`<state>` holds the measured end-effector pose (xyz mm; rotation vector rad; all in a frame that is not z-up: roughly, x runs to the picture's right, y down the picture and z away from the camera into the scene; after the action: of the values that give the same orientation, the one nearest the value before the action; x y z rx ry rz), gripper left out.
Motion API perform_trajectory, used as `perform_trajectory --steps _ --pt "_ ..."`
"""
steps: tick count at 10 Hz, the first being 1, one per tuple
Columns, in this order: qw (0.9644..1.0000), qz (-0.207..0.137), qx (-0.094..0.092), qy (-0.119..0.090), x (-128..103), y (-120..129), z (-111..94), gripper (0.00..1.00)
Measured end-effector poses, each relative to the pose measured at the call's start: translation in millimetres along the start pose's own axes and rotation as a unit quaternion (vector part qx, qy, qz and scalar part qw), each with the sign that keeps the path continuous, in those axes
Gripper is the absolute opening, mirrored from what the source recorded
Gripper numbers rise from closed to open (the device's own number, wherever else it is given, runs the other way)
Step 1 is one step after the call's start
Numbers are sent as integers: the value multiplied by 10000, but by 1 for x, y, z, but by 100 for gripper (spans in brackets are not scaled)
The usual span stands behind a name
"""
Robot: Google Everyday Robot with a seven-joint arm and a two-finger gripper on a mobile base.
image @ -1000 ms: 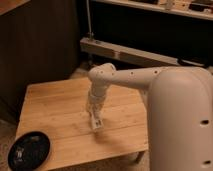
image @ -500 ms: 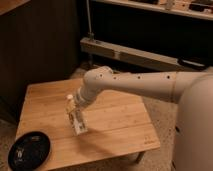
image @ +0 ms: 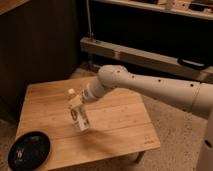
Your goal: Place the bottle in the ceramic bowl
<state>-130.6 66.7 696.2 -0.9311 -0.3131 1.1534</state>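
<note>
A small white bottle (image: 77, 112) with a white cap hangs tilted above the middle of the wooden table (image: 120, 120), cap up and to the left. My gripper (image: 80, 106) is shut on the bottle, at the end of the white arm that reaches in from the right. The black ceramic bowl (image: 29, 149) sits on the table's front left corner, below and to the left of the bottle, with faint light specks inside.
A dark wooden wall stands behind the table at the left. A low metal shelf frame (image: 145, 55) runs along the back right. Speckled floor (image: 175, 130) lies to the right of the table.
The arm has swung left across the table with the bottle in the gripper, bringing it closer to the bowl. The bowl has stayed in place.
</note>
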Motion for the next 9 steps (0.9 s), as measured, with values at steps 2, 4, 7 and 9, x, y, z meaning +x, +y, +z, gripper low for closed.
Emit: perform_trajectory --steps 2,4,7,9 --pt "10000 -8 -10 12 0 1 2 0" --pt "10000 1 -5 10 1 0 1 0" --pt "9998 -98 -160 37 1 3 9 0" --pt "9988 -237 -408 147 -2 23 36 0"
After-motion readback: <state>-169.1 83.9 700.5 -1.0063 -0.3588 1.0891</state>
